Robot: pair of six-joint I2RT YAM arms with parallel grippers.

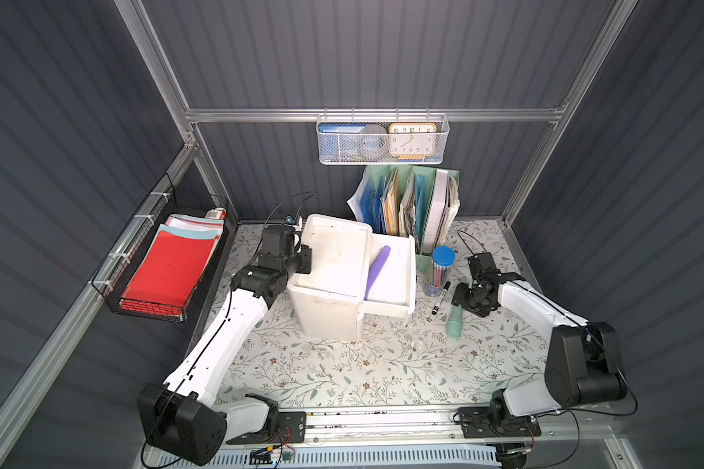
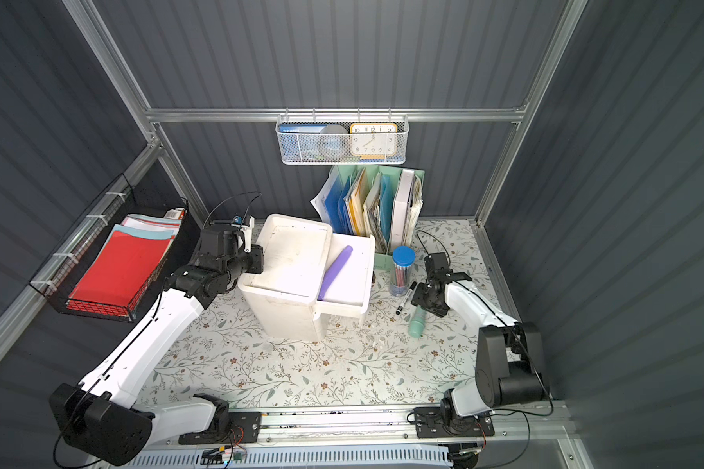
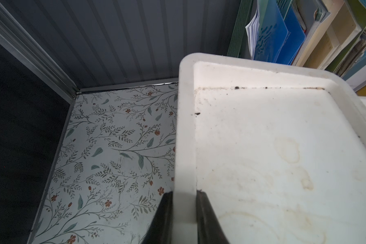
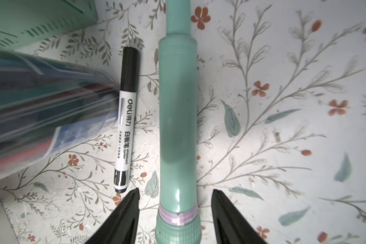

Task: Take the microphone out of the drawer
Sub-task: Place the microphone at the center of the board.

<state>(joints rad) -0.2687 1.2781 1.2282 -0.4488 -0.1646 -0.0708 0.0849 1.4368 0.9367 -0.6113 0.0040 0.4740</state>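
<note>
The mint-green microphone (image 1: 455,323) (image 4: 178,105), with a mesh head and a purple band, lies on the floral table to the right of the white drawer unit (image 1: 334,251). My right gripper (image 4: 175,192) (image 1: 466,302) hovers over it, open. Its fingers straddle the head end without touching it. The drawer (image 1: 410,280) is pulled out to the right, and a purple stick (image 1: 376,270) lies inside. My left gripper (image 3: 184,192) (image 1: 301,260) is shut on the left rim of the drawer unit (image 3: 185,126).
A black-and-white marker (image 1: 441,297) (image 4: 126,118) lies right beside the microphone, with a clear pencil jar (image 1: 437,270) just past it. A green file rack (image 1: 415,203) stands behind. A wire basket holding a clock (image 1: 383,140) hangs on the back wall, and a black basket of red paper (image 1: 167,268) on the left wall.
</note>
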